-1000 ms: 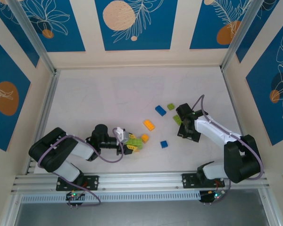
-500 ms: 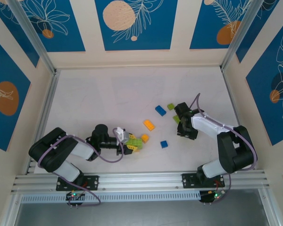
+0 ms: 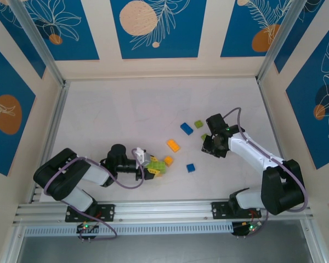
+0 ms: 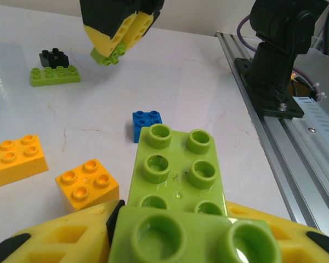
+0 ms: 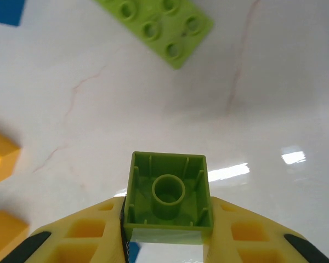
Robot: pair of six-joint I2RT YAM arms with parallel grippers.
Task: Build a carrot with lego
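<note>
At the right of the table [image 3: 126,109], the right gripper [image 5: 167,222] is closed on a small lime brick [image 5: 167,189], its hollow underside toward the wrist camera. In the left wrist view that brick hangs clear of the surface. Near the front left, the left gripper [image 4: 172,219] is clamped on a green stack [image 4: 175,164] of lime bricks, studs pointing up. Loose lego lies between them: an orange brick [image 4: 88,183], a blue brick [image 4: 147,123], and a green plate [image 4: 55,75] with a black brick [image 4: 54,56] just beside it. The main risk is in the mating. The lime brick seems pinched only along one end, so a push onto studs that are slightly off line could twist it in the fingers or pop it out. The same push could lever the stack out of the left grip, since much of it juts past the fingertips. A low approach could also knock the loose pieces away. Much is hard to read. The pads' contact with both held pieces is cut off at the frame edges. The number of bricks in the stack is unclear, and it possibly includes an orange piece, judging by the top view. Whether the stack rests on the table cannot be told.
</note>
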